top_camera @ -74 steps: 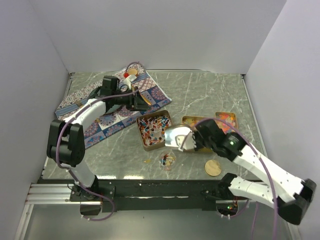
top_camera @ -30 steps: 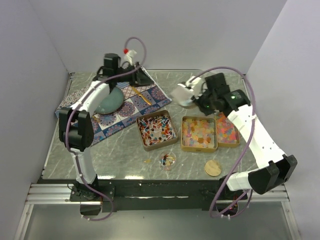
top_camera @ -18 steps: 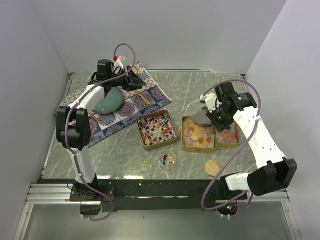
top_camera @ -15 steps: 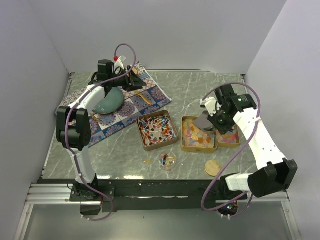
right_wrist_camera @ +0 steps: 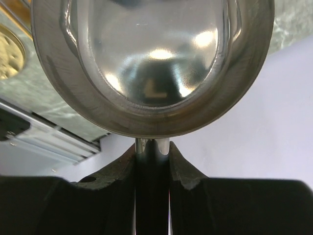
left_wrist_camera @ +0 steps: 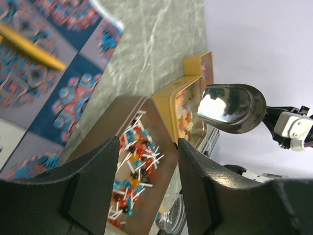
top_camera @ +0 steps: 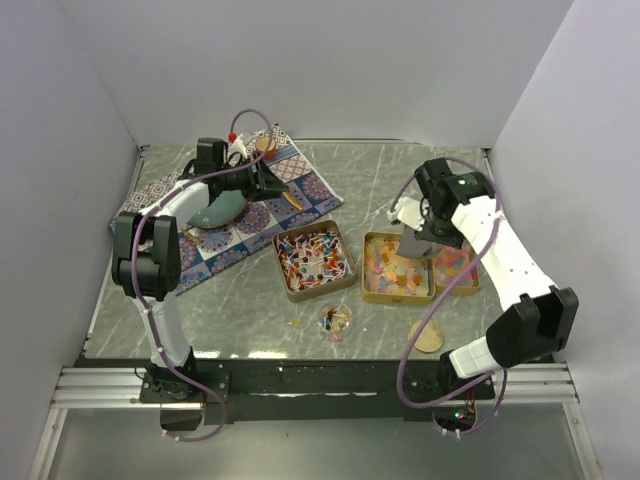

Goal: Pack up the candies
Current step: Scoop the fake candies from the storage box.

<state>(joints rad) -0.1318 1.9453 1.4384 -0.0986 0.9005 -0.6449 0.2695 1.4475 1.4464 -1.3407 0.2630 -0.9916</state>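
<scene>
Right end effector (right_wrist_camera: 152, 147) clamps the handle of a metal scoop (right_wrist_camera: 151, 63), whose bowl blocks its camera; left end effector (left_wrist_camera: 147, 147) gapes wide, empty. Candies (top_camera: 395, 268) lie in three tins (top_camera: 397, 298) on the worktop (top_camera: 400, 180).

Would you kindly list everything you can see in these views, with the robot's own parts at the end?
Tins: three, gold, side by side mid-table.
Stick candies: many, red-white-black, in the left tin.
Square candies: many, pale yellow-orange, in the middle tin.
Bright candies: many, pink-orange, in the right tin.
Clear cup: one, transparent, a few candies inside, in front of the left tin.
Metal lid: one, gold, front right.
Cloth: one, blue-red patterned, far left.
Teal object: one, teal, on the cloth.
Gold stick: one, gold, on the cloth.
Spoon: one, silver, held over the middle tin.
Left tool: one, black, open, over the cloth.
Right tool: one, black, shut on the spoon's handle.
</scene>
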